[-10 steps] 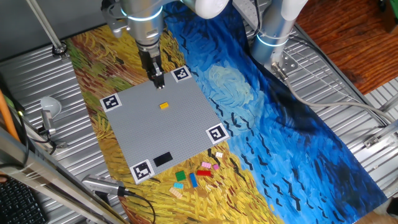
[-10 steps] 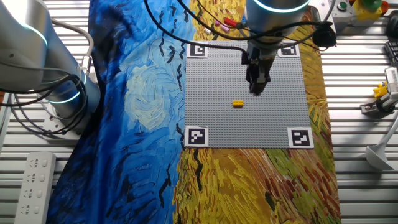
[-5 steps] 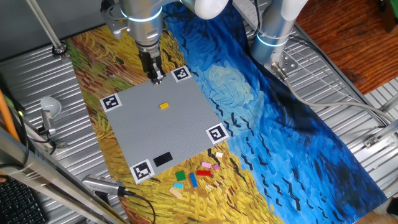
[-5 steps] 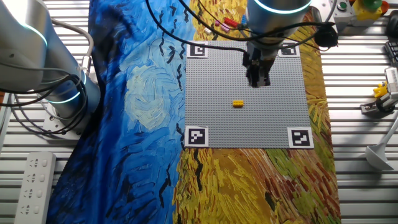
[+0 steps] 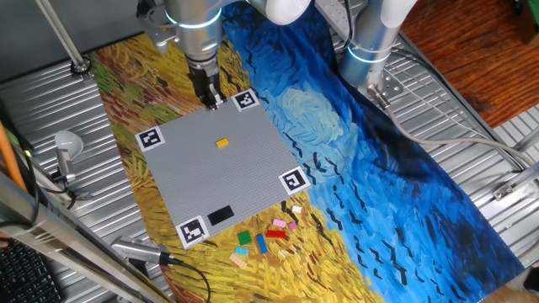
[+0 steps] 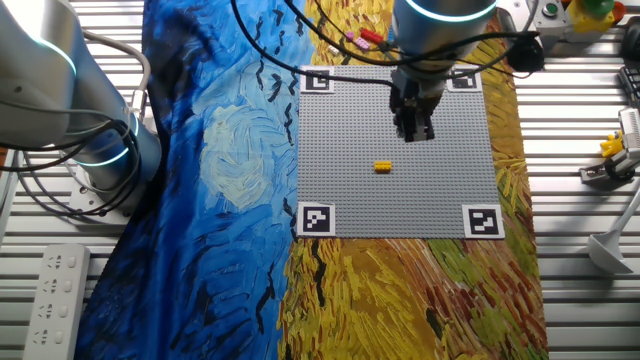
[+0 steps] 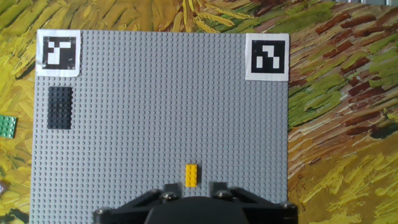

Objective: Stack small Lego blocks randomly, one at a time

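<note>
An orange-yellow small Lego block (image 5: 222,143) sits on the grey baseplate (image 5: 244,181); it also shows in the other fixed view (image 6: 382,167) and in the hand view (image 7: 192,175). My gripper (image 5: 213,103) hangs above the plate's far edge, apart from that block, with its jaws open and empty. It shows in the other fixed view (image 6: 413,130) and at the bottom of the hand view (image 7: 192,185). Several loose small Lego blocks lie on the cloth off the plate's near edge: green (image 5: 244,238), blue (image 5: 262,244), red (image 5: 276,234).
A flat black rectangle (image 5: 221,215) lies on the plate near one marker corner; the hand view shows it too (image 7: 60,107). A second arm's base (image 5: 370,50) stands on the blue cloth. Metal clamps (image 5: 67,151) sit on the ribbed table at the left.
My gripper has barely moved and still hangs apart from the orange-yellow block near the plate's far edge. The block has not moved.
</note>
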You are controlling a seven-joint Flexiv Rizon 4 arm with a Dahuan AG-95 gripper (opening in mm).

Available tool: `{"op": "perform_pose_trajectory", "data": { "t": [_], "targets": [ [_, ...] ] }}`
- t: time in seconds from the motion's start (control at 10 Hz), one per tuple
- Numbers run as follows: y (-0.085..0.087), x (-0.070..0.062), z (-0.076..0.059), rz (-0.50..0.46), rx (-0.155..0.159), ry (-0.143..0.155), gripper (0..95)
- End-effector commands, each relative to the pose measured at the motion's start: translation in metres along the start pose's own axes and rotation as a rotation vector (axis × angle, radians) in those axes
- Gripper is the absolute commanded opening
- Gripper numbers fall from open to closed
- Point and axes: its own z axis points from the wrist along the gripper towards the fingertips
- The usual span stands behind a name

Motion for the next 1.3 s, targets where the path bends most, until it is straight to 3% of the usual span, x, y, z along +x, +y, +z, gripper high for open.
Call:
{"op": "perform_pose_trajectory", "data": {
  "t": [0.1, 0.5, 0.7, 0.8, 0.9, 1.1, 1.3],
  "targets": [
    [-0.001, 0.001, 0.000, -0.177, 0.003, -0.017, 0.0],
    [-0.001, 0.001, 0.000, -0.202, -0.008, -0.026, 0.0],
    [0.038, -0.006, 0.009, -0.158, -0.002, -0.026, 0.0],
    [0.044, -0.007, 0.011, -0.151, -0.002, -0.026, 0.0],
    [0.072, -0.013, 0.021, -0.123, -0.002, -0.025, 0.0],
    [0.081, -0.016, 0.024, -0.148, -0.002, -0.026, 0.0],
    [0.081, -0.016, 0.024, -0.288, -0.001, -0.026, 0.0]
  ]
}}
